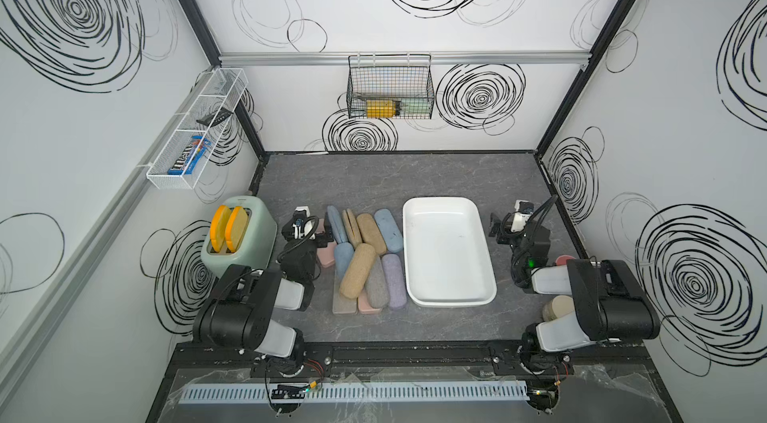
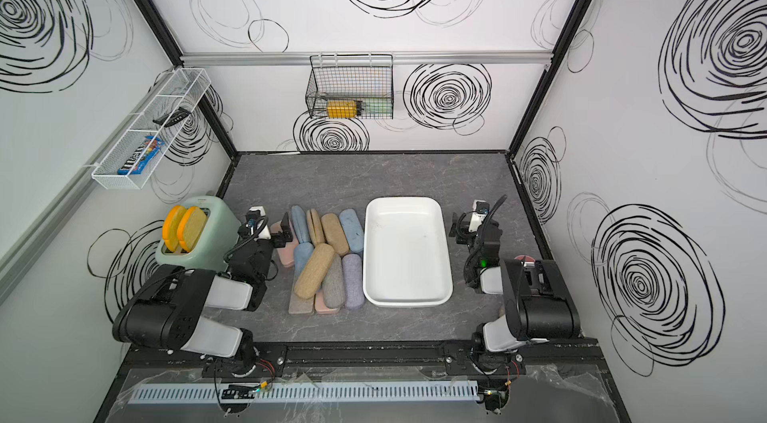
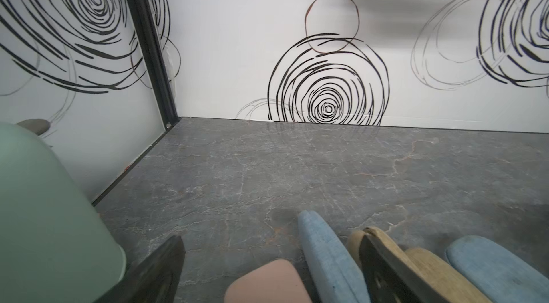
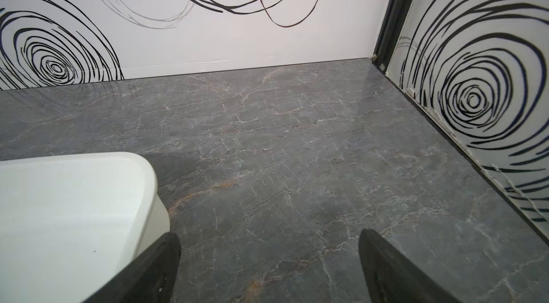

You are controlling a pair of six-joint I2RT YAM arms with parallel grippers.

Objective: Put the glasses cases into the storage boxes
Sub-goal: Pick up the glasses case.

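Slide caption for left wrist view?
Open left gripper over flat pink rectangular case, blue textured case and mint-green toaster alongside.

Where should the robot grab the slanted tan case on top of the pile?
Probably around its middle, across the narrow width, coming down from above: the tan case lies slanted on top of other cases, so its long sides look free.

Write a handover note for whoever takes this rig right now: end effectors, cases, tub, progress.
Left end effector: open, holding nothing, poised over the pink case at the pile's left edge.
Right end effector: open, empty, beside the white tub, on the side away from the cases.
Glasses cases: piled on the table just left of the tub.
Done: nothing; the tub is empty.
Left: move every case into the tub.
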